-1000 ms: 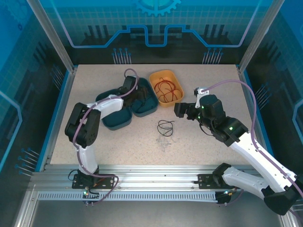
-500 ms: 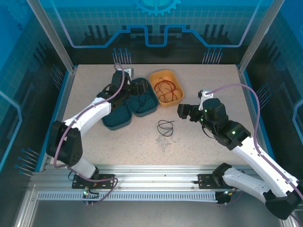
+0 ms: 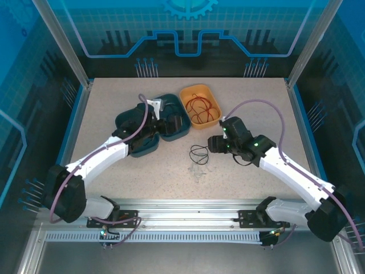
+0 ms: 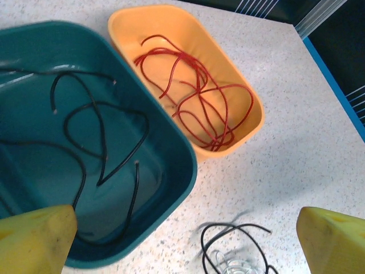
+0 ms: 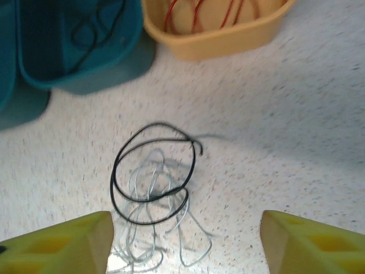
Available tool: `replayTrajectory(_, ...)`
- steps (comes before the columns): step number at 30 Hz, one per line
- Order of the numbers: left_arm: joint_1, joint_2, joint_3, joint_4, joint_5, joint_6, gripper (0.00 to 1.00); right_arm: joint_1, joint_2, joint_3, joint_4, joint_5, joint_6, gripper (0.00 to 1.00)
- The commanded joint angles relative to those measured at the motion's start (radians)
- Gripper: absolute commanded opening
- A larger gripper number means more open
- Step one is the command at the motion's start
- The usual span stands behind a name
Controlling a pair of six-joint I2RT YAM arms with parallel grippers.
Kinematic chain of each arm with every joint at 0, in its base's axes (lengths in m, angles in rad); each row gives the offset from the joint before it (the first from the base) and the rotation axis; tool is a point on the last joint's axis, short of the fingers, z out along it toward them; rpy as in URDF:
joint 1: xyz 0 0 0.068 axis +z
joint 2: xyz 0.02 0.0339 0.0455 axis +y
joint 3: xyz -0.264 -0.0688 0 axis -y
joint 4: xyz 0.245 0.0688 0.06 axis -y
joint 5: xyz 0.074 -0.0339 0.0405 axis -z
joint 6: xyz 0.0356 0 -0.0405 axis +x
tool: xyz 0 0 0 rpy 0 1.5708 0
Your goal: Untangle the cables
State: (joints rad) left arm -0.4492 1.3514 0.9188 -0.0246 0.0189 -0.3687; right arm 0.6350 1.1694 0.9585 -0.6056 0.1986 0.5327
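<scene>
Cables to part: black loop (image 5: 116,174) tangled over clear wire (image 5: 137,240) on counter (image 5: 296,114), near teal tray (image 5: 85,80). Right jaws spread, poised above tangle; left jaws spread over teal tray. Advice: pinch black loop alone at outer arc, lift slowly, let clear wire slip free.

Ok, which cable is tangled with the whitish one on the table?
The black loop on the table, overlapping the whitish cable. The other black cable lies in the teal tray, the red cable in the orange tray.
</scene>
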Motion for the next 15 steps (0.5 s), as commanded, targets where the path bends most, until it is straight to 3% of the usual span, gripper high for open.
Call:
replayTrajectory(1, -0.002, -0.076, -0.054, 0.082, -0.043, -0.024, 0.99, 0.055, 0.064, 0.020, -0.038, -0.058, -0.046, 0.60)
replayTrajectory(7, 0.003, -0.137, -0.080, 0.073, -0.143, 0.002, 0.99, 0.182, 0.233, 0.099, -0.107, 0.035, -0.117, 0.60)
replayTrajectory(15, 0.018, -0.171, -0.124, 0.097, -0.184, -0.022, 0.99, 0.216, 0.432, 0.221, -0.157, 0.104, -0.176, 0.58)
